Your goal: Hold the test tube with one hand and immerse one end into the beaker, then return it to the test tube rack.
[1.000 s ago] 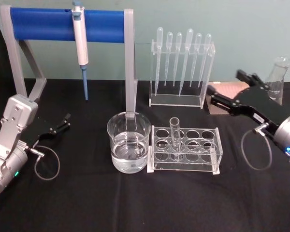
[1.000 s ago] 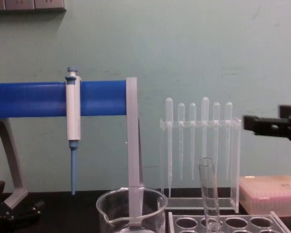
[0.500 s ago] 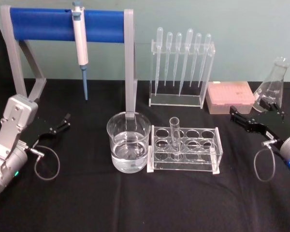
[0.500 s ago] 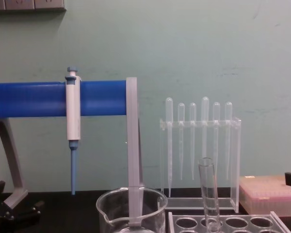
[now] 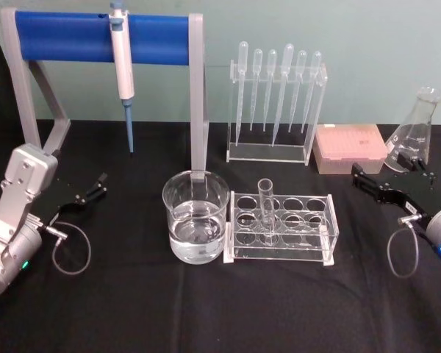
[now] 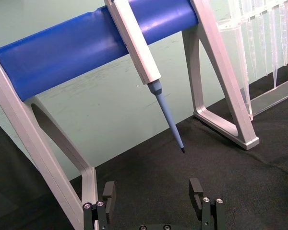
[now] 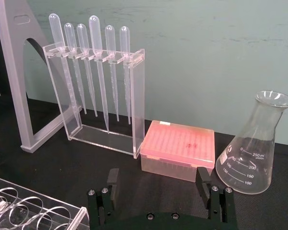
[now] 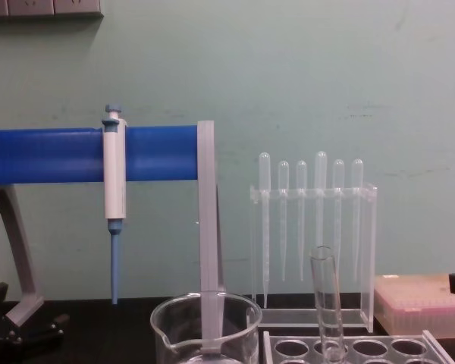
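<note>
Test tube (image 5: pixel 265 209) upright in its rack (image 5: pixel 282 226), base apparently cropped in chest view; right hand (image 5: pixel 391 182) spread, empty

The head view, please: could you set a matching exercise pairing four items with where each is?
1. test tube
2. beaker
3. pipettor
4. flask

A. hanging from the blue bar
B. far right, beside the pink box
C. upright in the rack
D. just left of the rack, holding clear liquid

Pairs: 1-C, 2-D, 3-A, 4-B
</note>
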### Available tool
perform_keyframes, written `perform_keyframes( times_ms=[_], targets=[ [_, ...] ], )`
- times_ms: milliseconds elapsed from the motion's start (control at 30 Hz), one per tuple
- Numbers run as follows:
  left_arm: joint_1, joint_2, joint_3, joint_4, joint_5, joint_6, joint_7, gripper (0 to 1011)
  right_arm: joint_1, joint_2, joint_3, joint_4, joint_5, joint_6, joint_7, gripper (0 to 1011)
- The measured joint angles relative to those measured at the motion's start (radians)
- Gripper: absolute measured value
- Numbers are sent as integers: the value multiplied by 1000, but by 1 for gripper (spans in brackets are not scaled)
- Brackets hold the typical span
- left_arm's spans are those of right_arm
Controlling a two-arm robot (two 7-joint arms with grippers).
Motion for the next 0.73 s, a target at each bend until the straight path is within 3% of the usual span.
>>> perform_keyframes(
  times_ms=[733],
  targets=[
    [0,0,0,0,0,0,0,1000,1,2,-2,0,2,-1,0,1003]
  ],
)
